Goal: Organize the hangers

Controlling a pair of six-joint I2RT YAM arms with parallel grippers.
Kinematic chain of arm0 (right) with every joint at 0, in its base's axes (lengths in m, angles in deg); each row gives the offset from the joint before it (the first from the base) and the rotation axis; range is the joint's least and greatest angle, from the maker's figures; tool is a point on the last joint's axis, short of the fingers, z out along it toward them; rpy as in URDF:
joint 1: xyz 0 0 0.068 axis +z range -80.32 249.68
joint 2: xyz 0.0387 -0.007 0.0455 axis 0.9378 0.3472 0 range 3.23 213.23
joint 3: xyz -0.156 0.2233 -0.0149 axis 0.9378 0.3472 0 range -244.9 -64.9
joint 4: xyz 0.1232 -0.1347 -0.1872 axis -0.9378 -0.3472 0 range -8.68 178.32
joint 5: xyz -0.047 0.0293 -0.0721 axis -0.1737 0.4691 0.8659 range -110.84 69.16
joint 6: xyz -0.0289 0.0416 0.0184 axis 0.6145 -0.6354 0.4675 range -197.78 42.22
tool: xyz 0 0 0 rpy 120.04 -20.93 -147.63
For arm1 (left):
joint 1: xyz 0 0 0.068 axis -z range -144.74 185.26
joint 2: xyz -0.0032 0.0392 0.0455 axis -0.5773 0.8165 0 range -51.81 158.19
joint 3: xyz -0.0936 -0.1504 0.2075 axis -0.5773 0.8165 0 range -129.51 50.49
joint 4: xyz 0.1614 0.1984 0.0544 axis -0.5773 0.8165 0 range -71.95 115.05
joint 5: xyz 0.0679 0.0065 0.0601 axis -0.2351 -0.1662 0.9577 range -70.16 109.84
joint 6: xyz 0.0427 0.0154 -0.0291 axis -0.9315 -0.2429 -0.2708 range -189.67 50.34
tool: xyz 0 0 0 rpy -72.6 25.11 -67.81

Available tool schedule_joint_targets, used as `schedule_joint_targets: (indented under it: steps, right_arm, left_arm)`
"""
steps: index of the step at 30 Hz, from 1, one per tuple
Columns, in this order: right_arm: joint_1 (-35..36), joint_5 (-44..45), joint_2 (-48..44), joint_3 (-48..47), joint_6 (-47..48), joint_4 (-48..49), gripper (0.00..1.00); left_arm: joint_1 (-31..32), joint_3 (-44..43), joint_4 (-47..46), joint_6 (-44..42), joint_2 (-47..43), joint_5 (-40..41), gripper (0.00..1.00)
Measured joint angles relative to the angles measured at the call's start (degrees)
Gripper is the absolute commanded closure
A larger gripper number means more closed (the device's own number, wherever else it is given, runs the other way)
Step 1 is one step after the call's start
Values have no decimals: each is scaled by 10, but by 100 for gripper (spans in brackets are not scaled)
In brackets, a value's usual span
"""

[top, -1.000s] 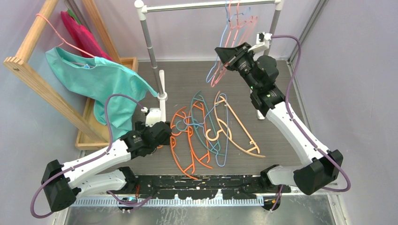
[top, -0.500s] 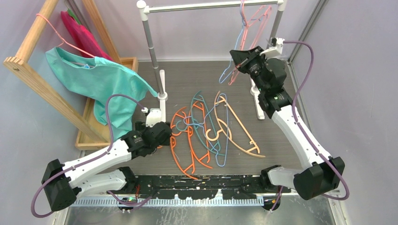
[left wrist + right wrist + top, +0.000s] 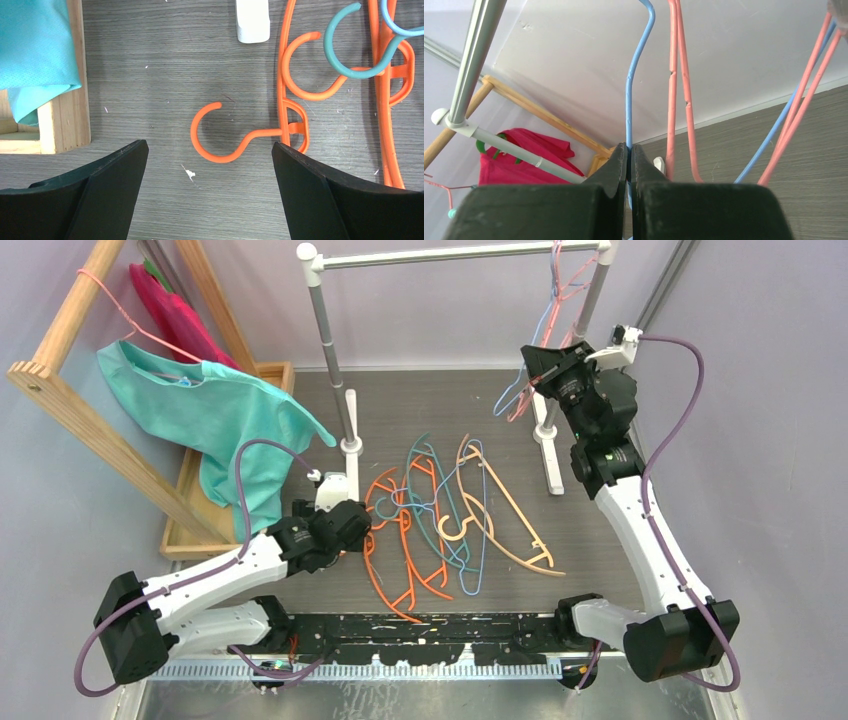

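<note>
Blue hanger (image 3: 628,110), right fingers (image 3: 622,160): rightward.

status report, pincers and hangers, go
Left pincer open, low over the hook of an orange hanger. Right pincer shut on a light-blue wire hanger hung on the rail. Teal hook crosses other orange hangers.

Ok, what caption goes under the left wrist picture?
Open left gripper hovers above the hook of an orange hanger.

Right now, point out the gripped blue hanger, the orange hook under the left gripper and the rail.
Blue hanger (image 3: 628,110): right wrist, upright wire.
Orange hook (image 3: 265,132): left wrist, its stem.
Rail (image 3: 450,254): top external, bar middle.
</note>
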Motion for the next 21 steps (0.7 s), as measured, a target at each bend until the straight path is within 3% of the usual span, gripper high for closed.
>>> schedule_joint_targets:
  steps: [21]
  right_arm:
    - [-11,-82,0,-1,4,12,99]
  left_arm:
    - [0,1,-2,0,-1,-1,2]
